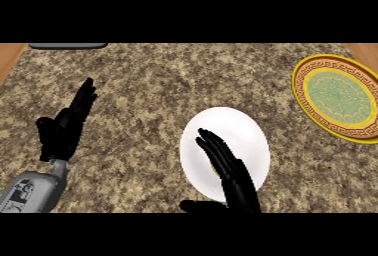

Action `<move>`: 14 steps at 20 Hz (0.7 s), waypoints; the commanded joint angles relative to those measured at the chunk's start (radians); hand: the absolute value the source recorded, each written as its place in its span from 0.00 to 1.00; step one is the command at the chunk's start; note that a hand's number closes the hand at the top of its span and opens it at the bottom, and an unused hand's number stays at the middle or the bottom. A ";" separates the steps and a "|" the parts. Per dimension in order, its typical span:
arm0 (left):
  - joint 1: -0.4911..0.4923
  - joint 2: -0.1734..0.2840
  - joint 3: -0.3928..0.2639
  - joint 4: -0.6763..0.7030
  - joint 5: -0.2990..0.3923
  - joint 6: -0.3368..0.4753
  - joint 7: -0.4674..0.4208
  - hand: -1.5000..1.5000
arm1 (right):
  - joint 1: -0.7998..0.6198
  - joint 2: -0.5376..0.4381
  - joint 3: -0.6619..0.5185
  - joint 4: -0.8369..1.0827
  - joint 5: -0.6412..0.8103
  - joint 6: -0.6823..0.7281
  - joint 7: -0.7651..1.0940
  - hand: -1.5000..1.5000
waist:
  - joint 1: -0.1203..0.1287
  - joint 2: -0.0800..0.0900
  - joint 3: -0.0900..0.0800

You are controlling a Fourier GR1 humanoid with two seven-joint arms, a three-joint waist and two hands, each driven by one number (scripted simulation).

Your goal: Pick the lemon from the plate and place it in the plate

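Observation:
A white plate [244,131] lies on the counter's middle. My right hand [235,172] reaches over it from the lower edge, fingers straight and open, covering the plate's lower middle. A thin yellow sliver, likely the lemon [215,171], peeks out at the hand's left edge; the rest is hidden under the palm. A yellow plate with an orange patterned rim and green centre [338,97] sits at the far right, holding nothing. My left hand [66,127] rests open at the left, fingers up, away from both plates.
The speckled granite counter [148,90] spreads around the plates. A dark grey object [68,45] lies along the back edge at upper left. Wooden strips [9,55] show at both upper corners.

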 commanded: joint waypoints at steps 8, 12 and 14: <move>-0.011 -0.032 0.024 0.042 -0.031 -0.009 -0.007 0.50 | 0.213 -0.179 0.028 -0.379 0.390 0.059 0.339 0.00 | -0.014 -0.006 -0.002; 0.004 -0.037 0.014 0.019 -0.041 -0.008 -0.016 0.50 | 0.185 -0.252 -0.002 -0.498 0.431 0.328 0.565 0.00 | -0.006 -0.006 -0.003; -0.020 -0.035 0.013 0.007 -0.050 -0.005 0.035 0.50 | 0.189 -0.267 -0.004 -0.577 0.431 0.423 0.647 0.00 | 0.000 -0.003 -0.001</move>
